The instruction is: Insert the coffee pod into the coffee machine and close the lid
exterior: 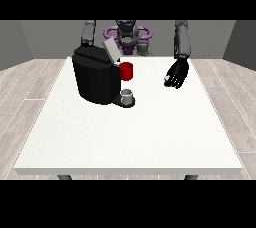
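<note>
We find a grey thing upright at the coffee machine base, view-left of the hand at the view's right, whose fingers hang relaxed and apart.

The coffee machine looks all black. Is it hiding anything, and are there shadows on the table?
Front view: the coffee machine is dark and hides the hand at the view's left; the white table looks evenly lit, with no clear shadow under the hand at the view's right.

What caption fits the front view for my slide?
Coffee machine with lid raised, grey thing on its base, open hand at view's right.
</note>
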Controlling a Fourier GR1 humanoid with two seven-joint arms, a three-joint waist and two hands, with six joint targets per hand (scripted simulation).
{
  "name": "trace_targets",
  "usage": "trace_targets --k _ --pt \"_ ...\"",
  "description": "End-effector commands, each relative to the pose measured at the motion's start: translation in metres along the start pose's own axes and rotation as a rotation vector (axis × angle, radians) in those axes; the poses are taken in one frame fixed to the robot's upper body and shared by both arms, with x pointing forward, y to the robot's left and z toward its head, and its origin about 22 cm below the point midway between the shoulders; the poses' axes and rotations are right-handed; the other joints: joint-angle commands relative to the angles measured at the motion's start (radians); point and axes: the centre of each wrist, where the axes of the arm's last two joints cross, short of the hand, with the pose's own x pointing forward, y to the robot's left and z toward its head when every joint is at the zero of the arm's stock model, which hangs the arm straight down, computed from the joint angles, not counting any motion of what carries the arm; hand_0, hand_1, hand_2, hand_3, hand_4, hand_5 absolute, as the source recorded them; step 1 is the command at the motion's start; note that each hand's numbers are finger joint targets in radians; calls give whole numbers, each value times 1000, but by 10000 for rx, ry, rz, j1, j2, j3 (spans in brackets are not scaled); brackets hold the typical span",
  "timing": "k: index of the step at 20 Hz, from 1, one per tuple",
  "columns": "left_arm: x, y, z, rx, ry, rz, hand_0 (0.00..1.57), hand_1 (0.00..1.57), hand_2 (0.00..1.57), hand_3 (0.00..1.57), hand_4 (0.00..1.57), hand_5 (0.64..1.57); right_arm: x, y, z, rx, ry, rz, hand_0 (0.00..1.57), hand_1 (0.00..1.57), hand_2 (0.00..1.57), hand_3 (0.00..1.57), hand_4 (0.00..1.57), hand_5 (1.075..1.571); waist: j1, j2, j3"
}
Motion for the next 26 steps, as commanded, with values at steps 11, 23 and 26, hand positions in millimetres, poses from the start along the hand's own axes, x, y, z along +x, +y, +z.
trace_targets --k 11,23,26 --pt "-1 -19 -10 -1535 6 -960 1036 1036 1121 1006 395 1571 -33 -21 4 -548 1169 645 0 0 0 0 0 1571 264 -611 -2" --pt "34 0 -37 -1906 -1034 840 1413 1413 1400 1314 515 1571 -53 -1 19 -490 2182 770 0 0 0 0 0 1571 277 -1764 0" --pt "68 40 -57 -2091 -1393 621 1371 1371 1379 1325 504 1571 -56 -32 -1 -621 2029 1043 0 0 0 0 0 1571 570 -1812 5"
